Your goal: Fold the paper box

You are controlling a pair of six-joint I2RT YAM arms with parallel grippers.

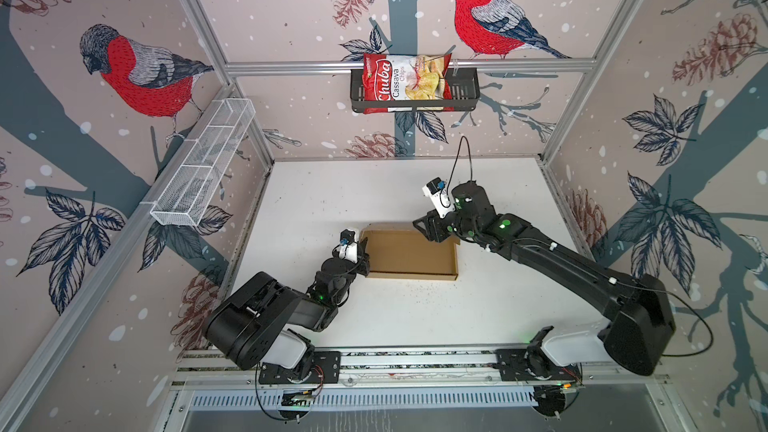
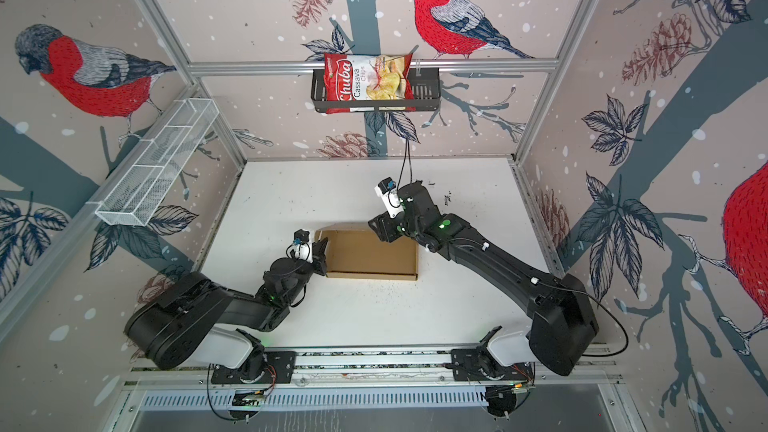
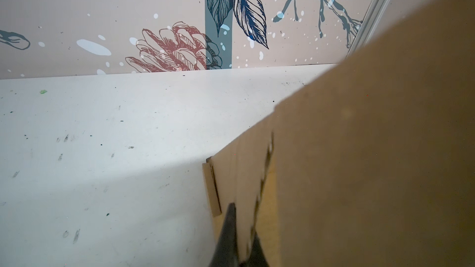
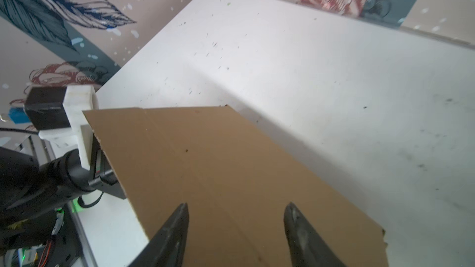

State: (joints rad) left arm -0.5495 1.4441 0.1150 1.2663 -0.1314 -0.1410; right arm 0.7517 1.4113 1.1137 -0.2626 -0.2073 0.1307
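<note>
Seemingly halfway, the box [image 1: 409, 253] has walls standing but its lid [image 4: 218, 163] not yet closed, left gripper [image 3: 244, 227] pinching a side wall [image 3: 239, 175], right gripper [image 4: 236, 209] spread wide over the lid.

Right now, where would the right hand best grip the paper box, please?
Probably the raised far flap of the paper box, near its free edge, from above, pinching both faces: it is thin and tilted, and the left hand clamps the left wall.

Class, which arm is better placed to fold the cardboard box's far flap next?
Right. The right pincer stands open at the paper box's far flap, free to push; the left pincer is shut on its side wall, probably steadying it.
</note>
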